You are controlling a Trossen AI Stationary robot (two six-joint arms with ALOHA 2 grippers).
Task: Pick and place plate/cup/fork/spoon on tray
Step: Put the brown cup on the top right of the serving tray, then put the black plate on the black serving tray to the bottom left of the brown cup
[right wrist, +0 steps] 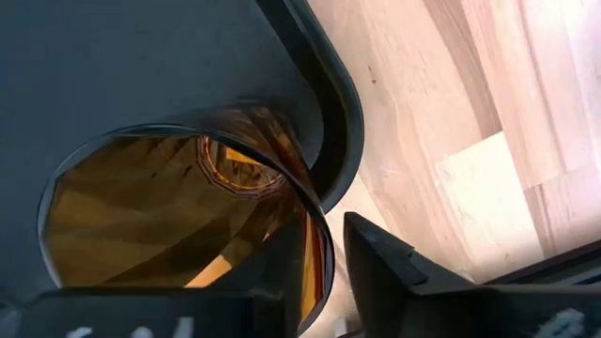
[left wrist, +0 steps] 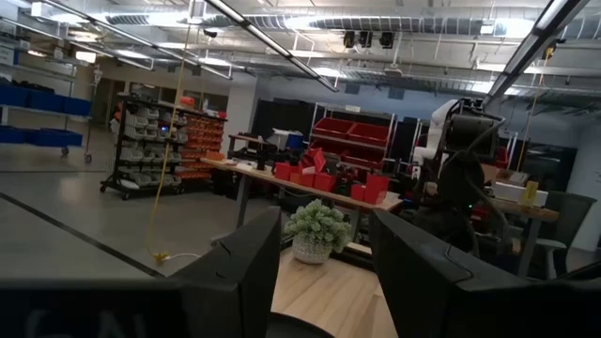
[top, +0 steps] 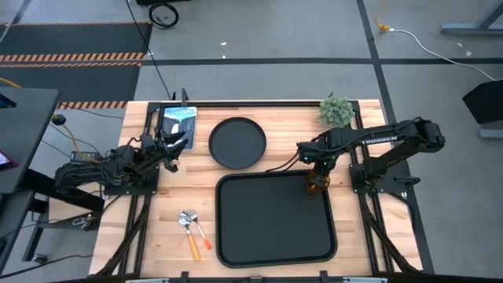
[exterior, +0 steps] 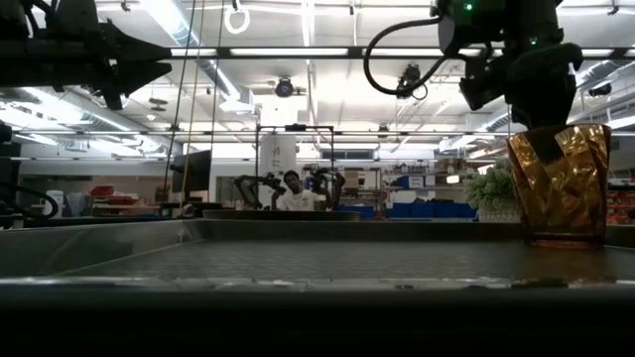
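The amber glass cup [top: 316, 182] stands upright in the far right corner of the black tray [top: 275, 236]. It also shows in the low view [exterior: 561, 183]. My right gripper [top: 317, 174] is above it, opening at its rim. The round black plate [top: 237, 143] lies on the table just beyond the tray. The spoon [top: 191, 236] and the fork [top: 203, 234] lie side by side on the table left of the tray. My left gripper [top: 174, 145] waits open at the table's left side, clear of everything. My right gripper is letting go of the cup's wall at the rim [right wrist: 315, 239], with one finger [right wrist: 277, 272] inside the cup and the other finger [right wrist: 380, 268] outside. The fingers come from above, pointing down. The cup is upright, its base [exterior: 566, 238] at the tray's floor.
A small potted plant [top: 336, 110] stands at the table's far right corner. A blue-and-black flat object [top: 177, 122] lies at the far left, near my left gripper. A person [exterior: 293, 193] sits far off in the room behind the table.
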